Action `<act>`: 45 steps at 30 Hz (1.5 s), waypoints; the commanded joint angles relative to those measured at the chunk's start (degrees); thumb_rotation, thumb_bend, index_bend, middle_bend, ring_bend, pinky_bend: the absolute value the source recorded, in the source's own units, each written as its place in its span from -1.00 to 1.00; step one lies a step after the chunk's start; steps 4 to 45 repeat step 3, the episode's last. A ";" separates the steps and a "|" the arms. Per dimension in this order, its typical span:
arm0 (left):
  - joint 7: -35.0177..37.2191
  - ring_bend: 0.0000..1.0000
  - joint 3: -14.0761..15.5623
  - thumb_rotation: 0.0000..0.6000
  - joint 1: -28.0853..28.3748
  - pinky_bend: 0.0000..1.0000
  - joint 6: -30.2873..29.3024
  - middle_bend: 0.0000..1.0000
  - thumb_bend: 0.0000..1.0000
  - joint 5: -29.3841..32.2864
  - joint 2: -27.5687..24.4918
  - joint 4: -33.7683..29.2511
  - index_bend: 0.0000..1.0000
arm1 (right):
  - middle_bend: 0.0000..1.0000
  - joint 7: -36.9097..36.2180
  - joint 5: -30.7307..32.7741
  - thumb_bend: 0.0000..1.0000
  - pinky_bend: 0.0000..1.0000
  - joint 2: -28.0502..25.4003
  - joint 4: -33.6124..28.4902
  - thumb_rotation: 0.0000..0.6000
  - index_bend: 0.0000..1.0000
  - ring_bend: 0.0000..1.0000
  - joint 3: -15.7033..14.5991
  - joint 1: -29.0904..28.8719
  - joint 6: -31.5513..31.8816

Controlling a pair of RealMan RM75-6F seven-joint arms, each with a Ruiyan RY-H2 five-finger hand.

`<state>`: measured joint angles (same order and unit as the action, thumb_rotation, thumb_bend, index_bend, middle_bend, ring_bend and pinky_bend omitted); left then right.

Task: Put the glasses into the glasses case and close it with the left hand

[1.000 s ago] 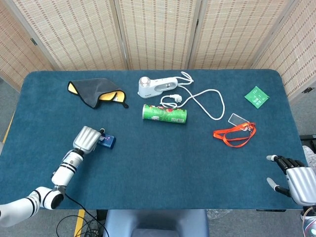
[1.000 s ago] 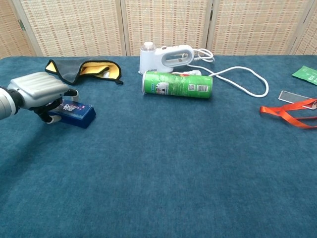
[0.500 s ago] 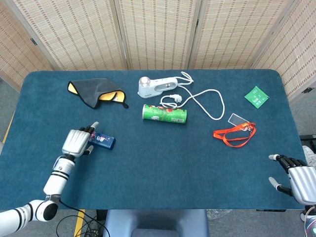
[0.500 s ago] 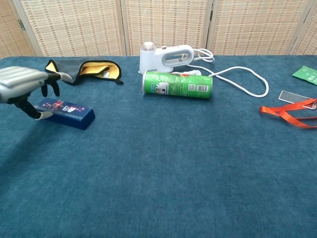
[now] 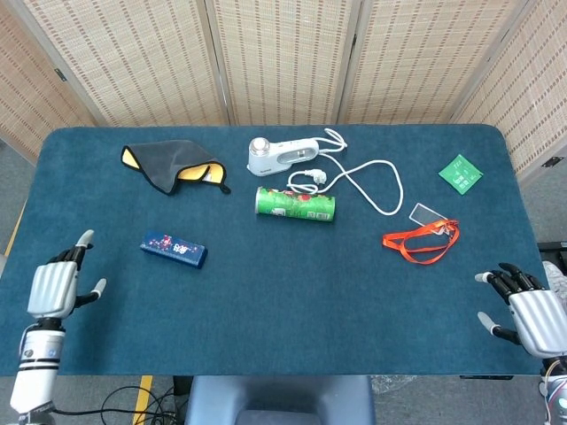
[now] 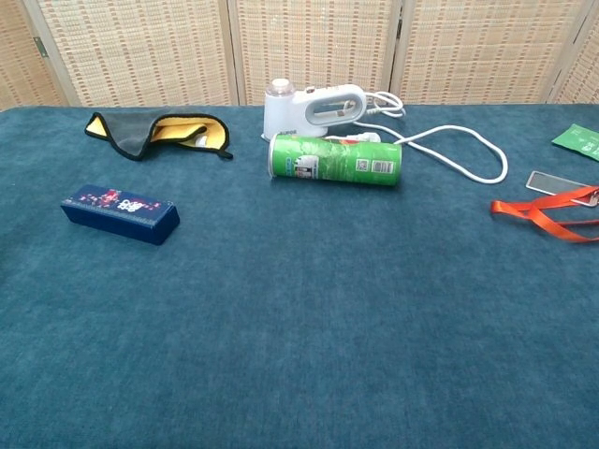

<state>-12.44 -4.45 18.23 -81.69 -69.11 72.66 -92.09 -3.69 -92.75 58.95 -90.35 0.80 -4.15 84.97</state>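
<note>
Left robot hand [image 5: 55,285] spread, holding nothing; right robot hand [image 5: 524,312] likewise; glasses case [image 5: 174,250] closed.

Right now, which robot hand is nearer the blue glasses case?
Left. The left robot hand sits open just left of the glasses case; the right robot hand is across the table at its right edge.

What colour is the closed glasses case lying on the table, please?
Dark blue, with small multicoloured printing on its lid; the glasses case shows best in the chest view.
</note>
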 commanded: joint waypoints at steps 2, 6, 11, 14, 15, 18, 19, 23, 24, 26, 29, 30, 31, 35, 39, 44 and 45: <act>1.83 -0.35 2.18 1.00 -4.30 -0.17 -4.66 -0.44 -0.35 -2.97 -1.98 -2.52 -0.82 | -0.38 -0.50 0.22 -0.51 -0.46 0.45 -0.19 1.00 -0.41 -0.60 0.04 -0.23 -0.29; 2.10 -0.35 2.50 1.00 -5.00 -0.18 -5.40 -0.44 -0.35 -3.53 -2.21 -2.95 -0.82 | -0.38 -0.42 0.16 -0.51 -0.46 0.49 -0.15 1.00 -0.41 -0.60 0.04 -0.34 -0.38; 2.10 -0.35 2.50 1.00 -5.00 -0.18 -5.40 -0.44 -0.35 -3.53 -2.21 -2.95 -0.82 | -0.38 -0.42 0.16 -0.51 -0.46 0.49 -0.15 1.00 -0.41 -0.60 0.04 -0.34 -0.38; 2.10 -0.35 2.50 1.00 -5.00 -0.18 -5.40 -0.44 -0.35 -3.53 -2.21 -2.95 -0.82 | -0.38 -0.42 0.16 -0.51 -0.46 0.49 -0.15 1.00 -0.41 -0.60 0.04 -0.34 -0.38; 2.10 -0.35 2.50 1.00 -5.00 -0.18 -5.40 -0.44 -0.35 -3.53 -2.21 -2.95 -0.82 | -0.38 -0.42 0.16 -0.51 -0.46 0.49 -0.15 1.00 -0.41 -0.60 0.04 -0.34 -0.38; 2.10 -0.35 2.50 1.00 -5.00 -0.18 -5.40 -0.44 -0.35 -3.53 -2.21 -2.95 -0.82 | -0.38 -0.42 0.16 -0.51 -0.46 0.49 -0.15 1.00 -0.41 -0.60 0.04 -0.34 -0.38; 2.10 -0.35 2.50 1.00 -5.00 -0.18 -5.40 -0.44 -0.35 -3.53 -2.21 -2.95 -0.82 | -0.38 -0.42 0.16 -0.51 -0.46 0.49 -0.15 1.00 -0.41 -0.60 0.04 -0.34 -0.38; 2.10 -0.35 2.50 1.00 -5.00 -0.18 -5.40 -0.44 -0.35 -3.53 -2.21 -2.95 -0.82 | -0.38 -0.42 0.16 -0.51 -0.46 0.49 -0.15 1.00 -0.41 -0.60 0.04 -0.34 -0.38; 2.10 -0.35 2.50 1.00 -5.00 -0.18 -5.40 -0.44 -0.35 -3.53 -2.21 -2.95 -0.82 | -0.38 -0.42 0.16 -0.51 -0.46 0.49 -0.15 1.00 -0.41 -0.60 0.04 -0.34 -0.38; 2.10 -0.35 2.50 1.00 -5.00 -0.18 -5.40 -0.44 -0.35 -3.53 -2.21 -2.95 -0.82 | -0.38 -0.42 0.16 -0.51 -0.46 0.49 -0.15 1.00 -0.41 -0.60 0.04 -0.34 -0.38; 2.10 -0.35 2.50 1.00 -5.00 -0.18 -5.40 -0.44 -0.35 -3.53 -2.21 -2.95 -0.82 | -0.38 -0.42 0.16 -0.51 -0.46 0.49 -0.15 1.00 -0.41 -0.60 0.04 -0.34 -0.38; 2.10 -0.35 2.50 1.00 -5.00 -0.18 -5.40 -0.44 -0.35 -3.53 -2.21 -2.95 -0.82 | -0.38 -0.42 0.16 -0.51 -0.46 0.49 -0.15 1.00 -0.41 -0.60 0.04 -0.34 -0.38; 2.10 -0.35 2.50 1.00 -5.00 -0.18 -5.40 -0.44 -0.35 -3.53 -2.21 -2.95 -0.82 | -0.38 -0.42 0.16 -0.51 -0.46 0.49 -0.15 1.00 -0.41 -0.60 0.04 -0.34 -0.38; 2.10 -0.35 2.50 1.00 -5.00 -0.18 -5.40 -0.44 -0.35 -3.53 -2.21 -2.95 -0.82 | -0.38 -0.42 0.16 -0.51 -0.46 0.49 -0.15 1.00 -0.41 -0.60 0.04 -0.34 -0.38; 2.10 -0.35 2.50 1.00 -5.00 -0.18 -5.40 -0.44 -0.35 -3.53 -2.21 -2.95 -0.82 | -0.38 -0.42 0.16 -0.51 -0.46 0.49 -0.15 1.00 -0.41 -0.60 0.04 -0.34 -0.38; 2.10 -0.35 2.50 1.00 -5.00 -0.18 -5.40 -0.44 -0.35 -3.53 -2.21 -2.95 -0.82 | -0.38 -0.42 0.16 -0.51 -0.46 0.49 -0.15 1.00 -0.41 -0.60 0.04 -0.34 -0.38; 2.10 -0.35 2.50 1.00 -5.00 -0.18 -5.40 -0.44 -0.35 -3.53 -2.21 -2.95 -0.82 | -0.38 -0.42 0.16 -0.51 -0.46 0.49 -0.15 1.00 -0.41 -0.60 0.04 -0.34 -0.38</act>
